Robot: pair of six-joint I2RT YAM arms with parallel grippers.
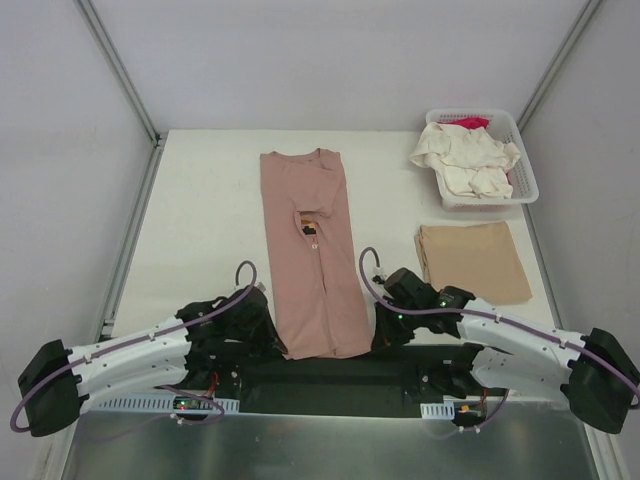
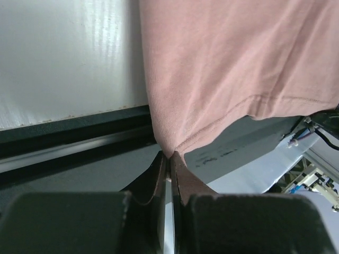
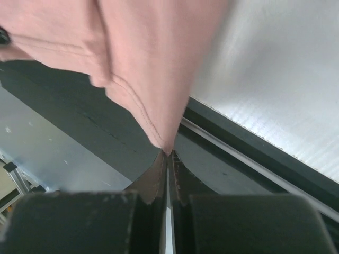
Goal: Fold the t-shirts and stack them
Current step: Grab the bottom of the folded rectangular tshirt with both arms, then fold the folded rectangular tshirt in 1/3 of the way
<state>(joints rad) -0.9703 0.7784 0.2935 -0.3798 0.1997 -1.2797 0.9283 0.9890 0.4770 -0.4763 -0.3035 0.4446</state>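
The jaws of the left gripper (image 2: 170,157) are pinched shut on the near hem corner of the dusty-pink t-shirt (image 1: 315,250), and those of the right gripper (image 3: 168,153) on the other corner. The shirt is laid lengthwise on the table (image 1: 200,200), with its sleeves folded in. The crosswise fold is judged to be in hand. Next, both corners must be lifted evenly towards the collar.

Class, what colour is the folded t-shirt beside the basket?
Tan t-shirt; top external view.

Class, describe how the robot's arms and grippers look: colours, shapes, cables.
The left arm and right arm have white link shells, black joint housings and a purple cable looping along each. The left gripper and right gripper have black, tapering fingers.
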